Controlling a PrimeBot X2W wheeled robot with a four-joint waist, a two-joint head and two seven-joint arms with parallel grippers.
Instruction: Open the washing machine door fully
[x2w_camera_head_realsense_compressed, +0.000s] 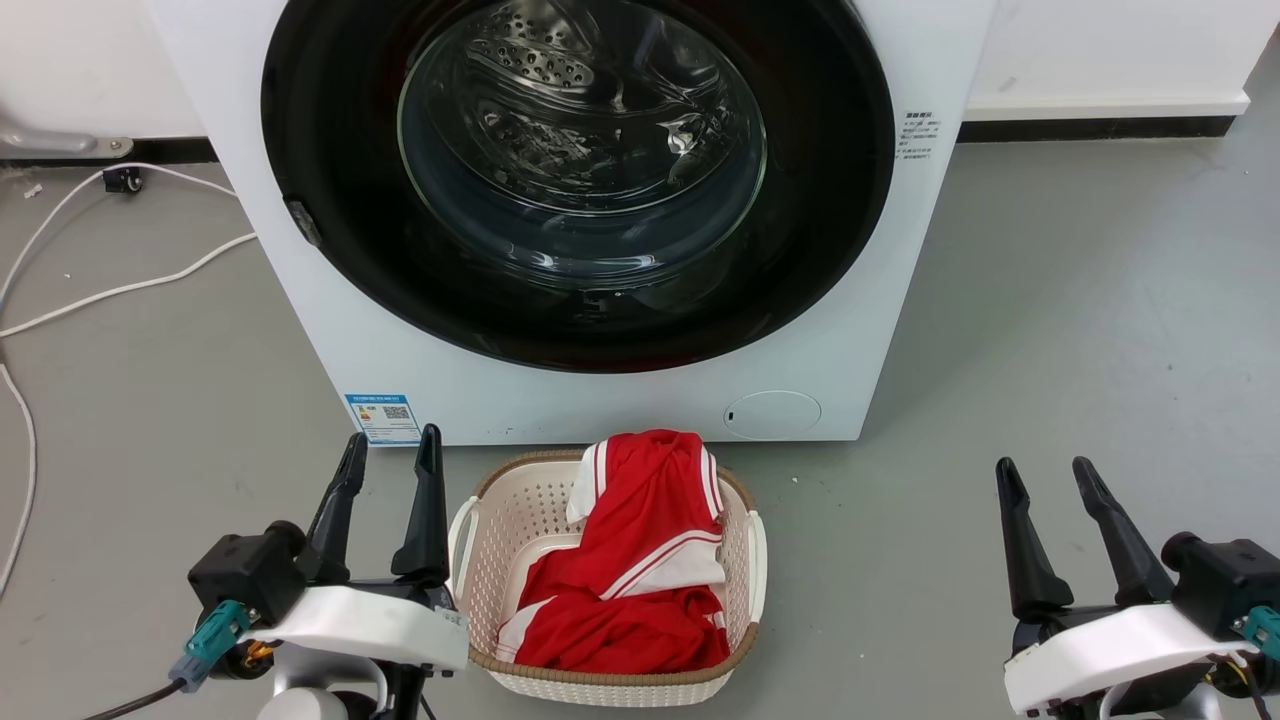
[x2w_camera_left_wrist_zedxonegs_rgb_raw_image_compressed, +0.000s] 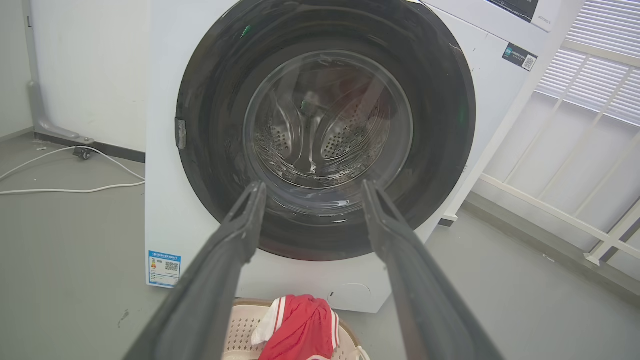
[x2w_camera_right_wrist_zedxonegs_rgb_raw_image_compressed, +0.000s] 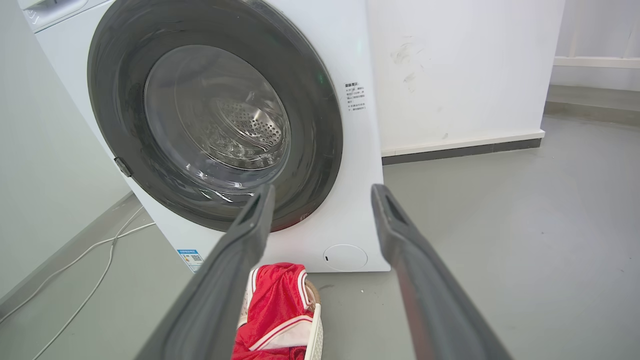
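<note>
The large round glossy black door (x2w_camera_head_realsense_compressed: 580, 170) with glass centre is shut flat on the big white washing machine (x2w_camera_head_realsense_compressed: 560, 405), far centre. The left gripper (x2w_camera_head_realsense_compressed: 392, 437) and right gripper (x2w_camera_head_realsense_compressed: 1045, 465) wait near, both spread and empty, likely ready to reach.

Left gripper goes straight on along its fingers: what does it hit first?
Likely the door, near the lower edge of its glass: the open left gripper aims there with nothing between. Depth is unclear.
</note>
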